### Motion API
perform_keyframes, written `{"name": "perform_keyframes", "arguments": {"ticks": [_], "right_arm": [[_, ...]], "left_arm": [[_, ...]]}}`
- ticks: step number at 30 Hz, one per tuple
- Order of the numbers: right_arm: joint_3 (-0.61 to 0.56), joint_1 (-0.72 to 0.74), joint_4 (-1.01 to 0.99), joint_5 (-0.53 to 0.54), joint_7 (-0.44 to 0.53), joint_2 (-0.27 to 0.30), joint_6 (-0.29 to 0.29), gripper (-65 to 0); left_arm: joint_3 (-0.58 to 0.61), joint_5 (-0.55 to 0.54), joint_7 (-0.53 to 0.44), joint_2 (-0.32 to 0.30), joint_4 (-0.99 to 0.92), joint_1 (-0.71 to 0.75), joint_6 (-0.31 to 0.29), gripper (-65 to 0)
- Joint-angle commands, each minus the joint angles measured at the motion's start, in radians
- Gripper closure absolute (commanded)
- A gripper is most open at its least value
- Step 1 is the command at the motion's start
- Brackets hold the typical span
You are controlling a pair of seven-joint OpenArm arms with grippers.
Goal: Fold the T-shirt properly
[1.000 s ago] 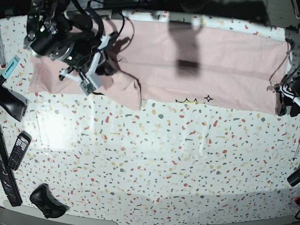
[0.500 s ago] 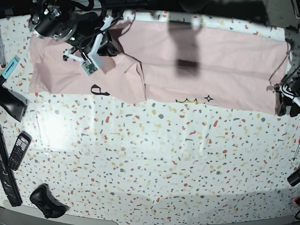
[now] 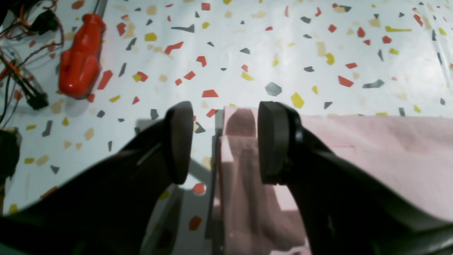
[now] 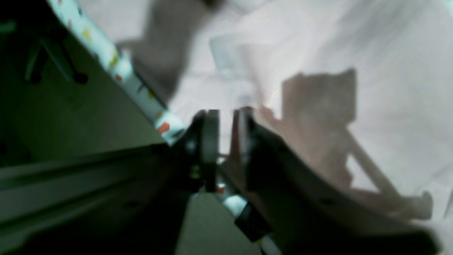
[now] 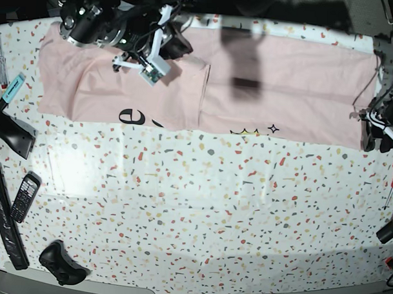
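Observation:
The pale pink T-shirt (image 5: 282,85) lies spread along the back of the table, with black lettering (image 5: 128,116) showing at its front left edge. My right gripper (image 5: 179,45) hovers over the shirt's far edge at the back left. In the blurred right wrist view its jaws (image 4: 225,143) stand a little apart over the T-shirt (image 4: 354,42); I cannot tell whether any cloth touches them. My left gripper (image 5: 375,139) hovers at the shirt's right end. Seen from the left wrist, it (image 3: 226,141) is open and astride a corner of the T-shirt (image 3: 371,152).
A red screwdriver (image 3: 79,60) and loose wires (image 3: 21,71) lie beside the left gripper. At the table's left are a phone (image 5: 25,196), a long black bar (image 5: 3,218), a black controller (image 5: 60,261) and a teal tool (image 5: 13,88). The table's far edge (image 4: 116,67) runs beside the right gripper.
My right gripper has moved back and to the right, pulling the shirt's left part flat, so black lettering now shows; its jaws have parted. The left arm is still.

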Motion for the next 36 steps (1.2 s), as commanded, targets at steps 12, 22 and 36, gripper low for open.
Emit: {"name": "perform_keyframes", "arguments": {"ticks": [12, 22, 36], "right_arm": [[0.016, 0.009, 0.020, 0.098, 0.027, 0.006, 0.007, -19.2], [0.268, 0.031, 0.020, 0.098, 0.026, 0.006, 0.006, -19.1], [0.428, 0.031, 0.020, 0.099, 0.011, 0.006, 0.007, -19.1]], "left_arm": [[-0.008, -0.015, 0.000, -0.024, 0.016, -0.013, 0.001, -27.9], [-0.009, -0.198, 0.047, -0.125, 0.016, 0.114, -0.027, -28.0], [0.000, -0.327, 0.079, -0.105, -0.087, 0.153, -0.145, -27.9]]}}
